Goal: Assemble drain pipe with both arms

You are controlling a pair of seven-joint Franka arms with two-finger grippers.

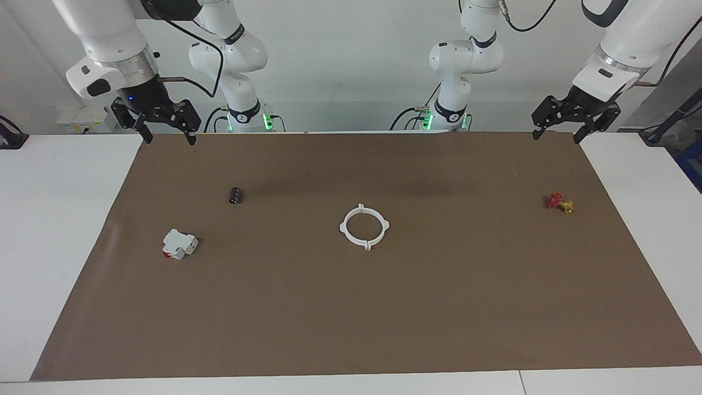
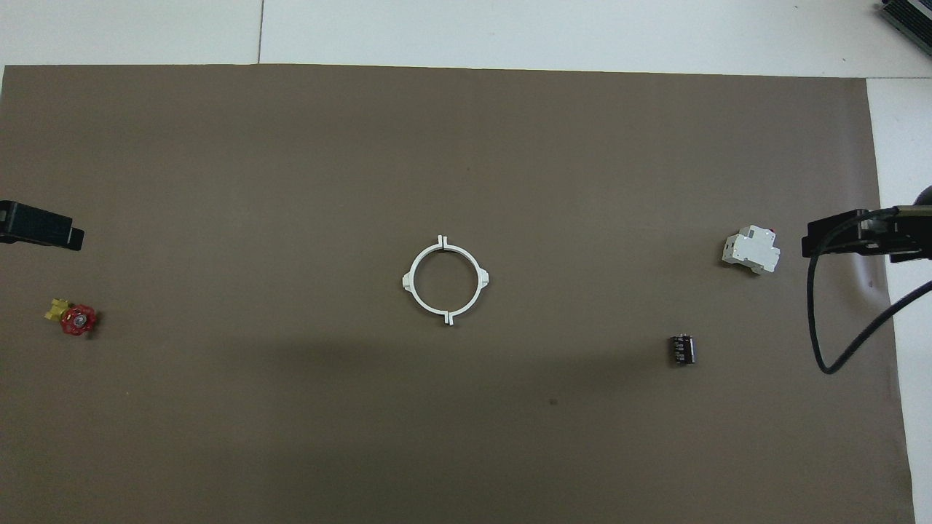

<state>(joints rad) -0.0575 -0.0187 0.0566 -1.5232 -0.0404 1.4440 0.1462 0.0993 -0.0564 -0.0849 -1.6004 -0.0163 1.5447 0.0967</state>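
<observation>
Ring [image 1: 364,226] flat mid-mat [image 1: 351,307] on the surface, both arcs joined, apparently closed at the tabs. Black cylinder [image 1: 236,195] and white-red block [image 1: 179,243] toward the right arm's end from the ring; red valve [image 1: 560,202] toward the left arm's. Left gripper [image 1: 558,133] and right gripper [image 1: 167,136] raised over the mat's left and right ends, spread wide, empty.

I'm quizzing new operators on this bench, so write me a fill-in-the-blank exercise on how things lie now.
1. The white drain pipe lies on the brown mat as one ring with ____ small tabs.
2. The black cylinder lies ____ to the robots than the white-and-red part.
3. The red-and-yellow valve lies toward the ____ arm's end of the table.
4. The left gripper and right gripper both hold ____.

Missing words: four; nearer; left; nothing
</observation>
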